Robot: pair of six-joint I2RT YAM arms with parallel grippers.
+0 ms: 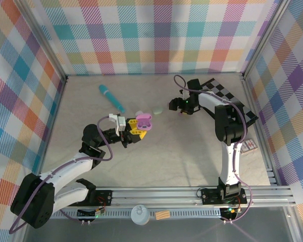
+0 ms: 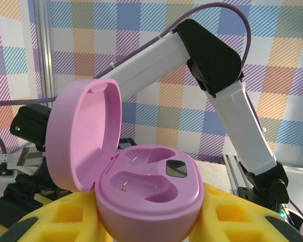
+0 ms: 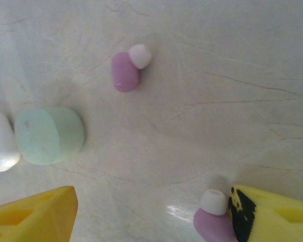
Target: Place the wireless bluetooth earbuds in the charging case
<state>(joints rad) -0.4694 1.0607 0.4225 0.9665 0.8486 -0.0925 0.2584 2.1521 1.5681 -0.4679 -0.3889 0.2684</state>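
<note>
My left gripper is shut on the purple charging case, holding it above the table's middle. In the left wrist view the case sits between the yellow fingers with its lid swung open and both wells bare. My right gripper is low over the table at the back right, jaws open. One purple earbud with a white tip lies against its right finger. A second purple earbud lies farther off on the table.
A pale green case and a white rounded piece lie left of my right gripper. A teal stick lies at the back left. A checkered board and a small card are on the right. Plaid walls enclose the table.
</note>
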